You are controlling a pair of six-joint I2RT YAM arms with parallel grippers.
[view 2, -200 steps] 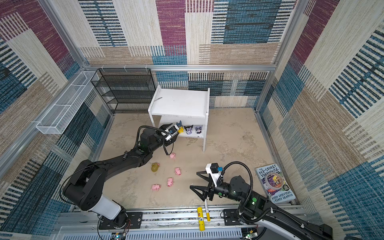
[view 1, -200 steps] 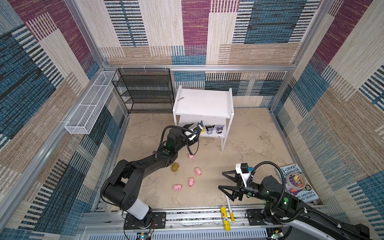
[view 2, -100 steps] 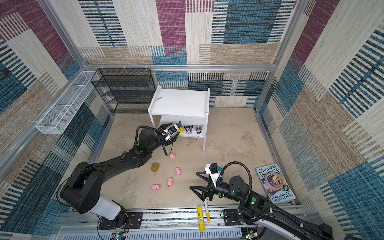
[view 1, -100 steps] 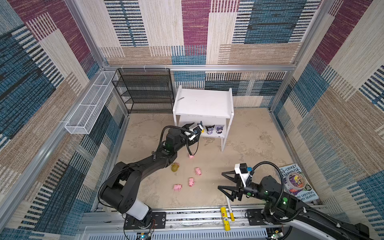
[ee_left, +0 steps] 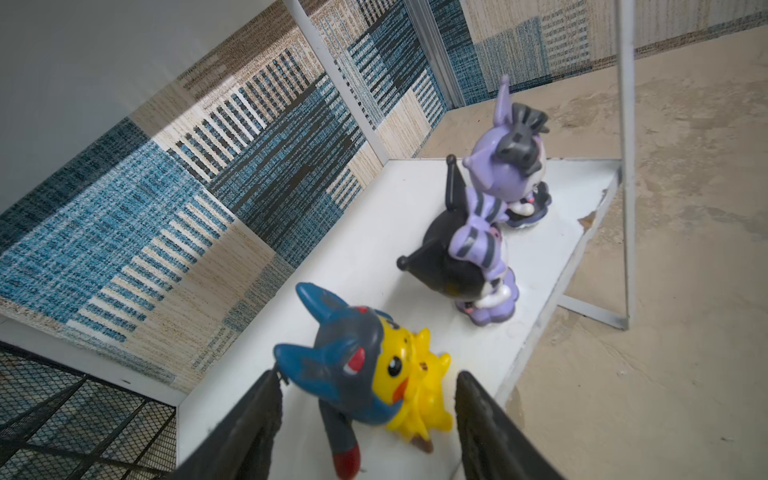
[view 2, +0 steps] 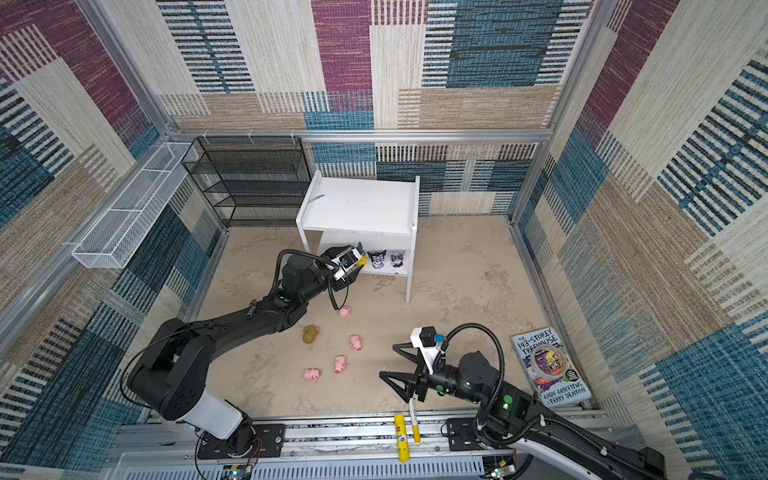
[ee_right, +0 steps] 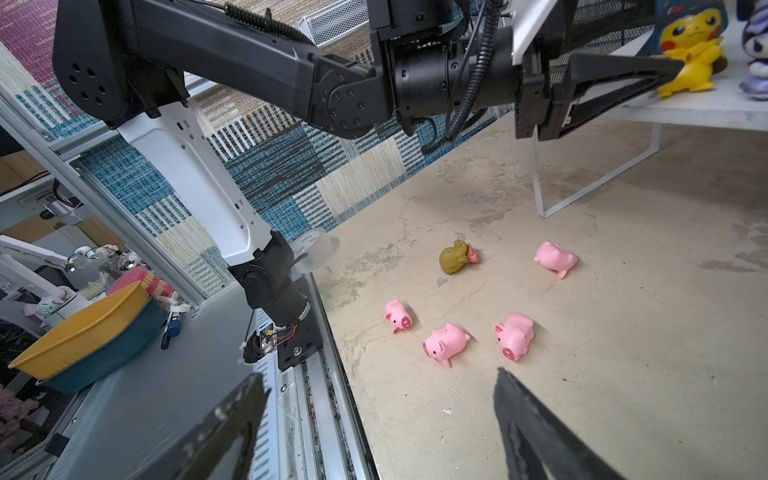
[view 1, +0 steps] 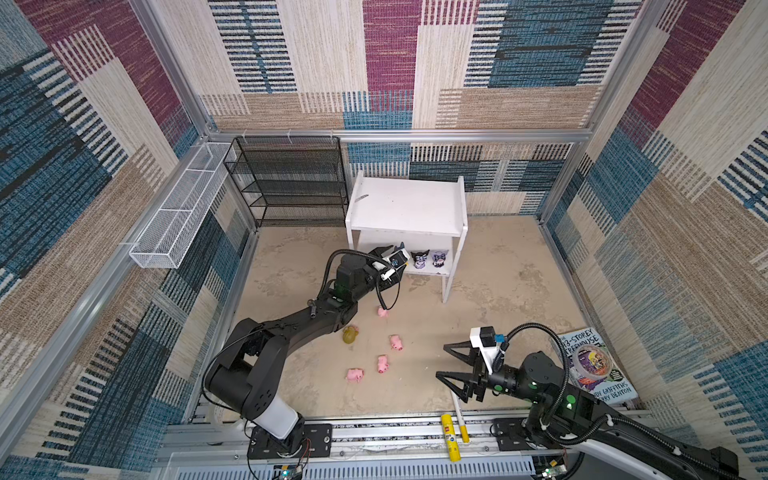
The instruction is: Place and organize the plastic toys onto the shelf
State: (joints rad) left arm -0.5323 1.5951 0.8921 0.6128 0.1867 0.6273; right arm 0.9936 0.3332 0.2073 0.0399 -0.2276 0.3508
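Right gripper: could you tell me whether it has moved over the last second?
No. The right gripper sits open in the same spot, just beyond the yellow tube, as before.

The shelf [view 1: 405, 208] holds the yellow hooded figure [ee_left: 390, 370] and two black-and-purple figures [view 1: 419, 261] [view 1: 439, 258] in a row on its lower board [ee_left: 374, 232]. Four pink pigs [view 1: 382, 311] [view 1: 396, 342] [view 1: 382, 363] [view 1: 355, 375], a doll [view 1: 350, 334] and a book [view 1: 594, 365] lie on the counter [view 1: 498, 299].

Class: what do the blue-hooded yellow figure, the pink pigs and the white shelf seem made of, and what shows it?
The yellow figure looks like moulded hard plastic, glossy, its hood paint scuffed. The pink pigs look like smooth plastic or soft vinyl with a dull sheen; I cannot tell which. The white shelf is probably coated board, matt, chipped brown at one edge.
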